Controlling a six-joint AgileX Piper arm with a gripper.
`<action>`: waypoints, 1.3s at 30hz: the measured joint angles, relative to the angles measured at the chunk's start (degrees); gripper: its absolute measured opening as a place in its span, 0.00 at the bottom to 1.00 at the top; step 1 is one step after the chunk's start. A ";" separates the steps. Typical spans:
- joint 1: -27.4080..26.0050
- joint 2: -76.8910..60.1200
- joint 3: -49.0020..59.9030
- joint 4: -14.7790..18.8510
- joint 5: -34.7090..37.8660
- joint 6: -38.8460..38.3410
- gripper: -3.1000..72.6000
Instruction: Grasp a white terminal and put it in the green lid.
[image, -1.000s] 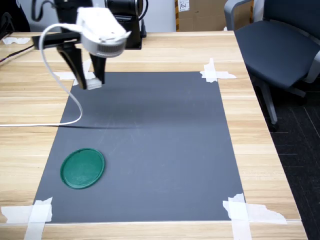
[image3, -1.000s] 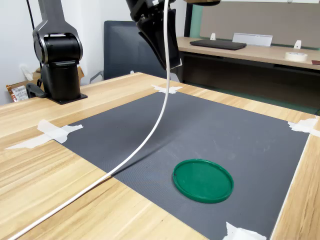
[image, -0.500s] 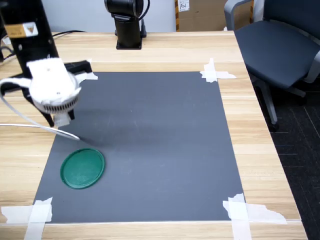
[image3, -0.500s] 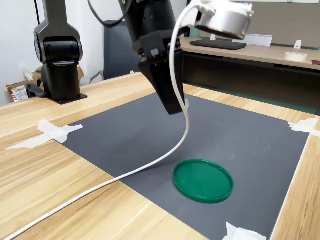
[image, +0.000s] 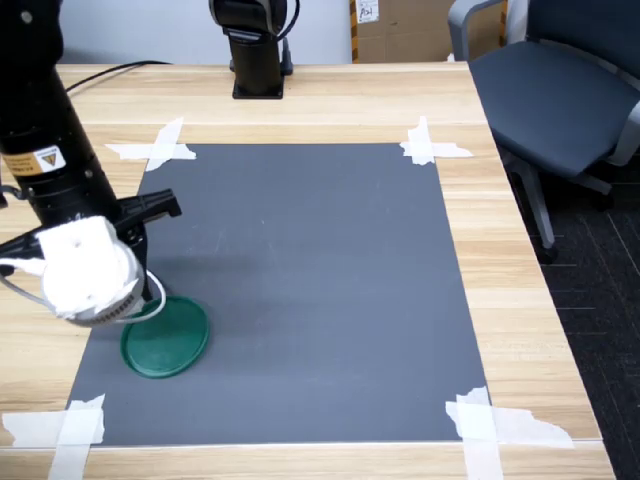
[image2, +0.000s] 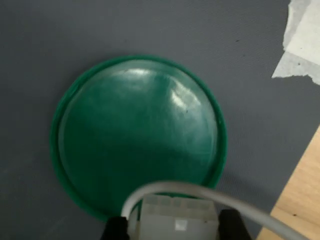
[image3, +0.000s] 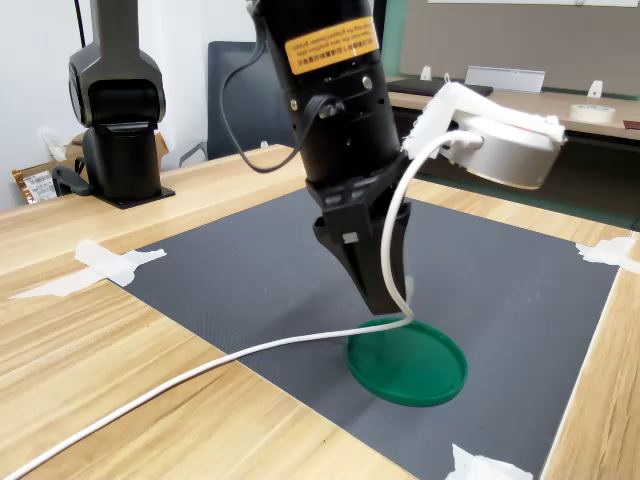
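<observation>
Hovering above green lid's (image2: 135, 145) rim, tool (image2: 172, 227) clamped on white terminal (image2: 176, 216).

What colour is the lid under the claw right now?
Dark green, slightly glossy. The green lid shows best in the wrist view, below the claw.

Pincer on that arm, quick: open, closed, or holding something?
Pincer: closed on the white terminal, just above the green lid.

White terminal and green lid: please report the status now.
Hand shut on white terminal, low over near rim of green lid. Terminal not released yet. Lid bare, only the white cable trailing beside.
</observation>
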 joint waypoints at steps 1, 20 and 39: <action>0.21 0.38 -0.45 -0.20 0.36 0.62 0.45; 6.83 1.92 -1.39 -6.66 1.57 1.50 0.45; 6.83 4.25 -1.56 -11.20 1.52 1.50 0.45</action>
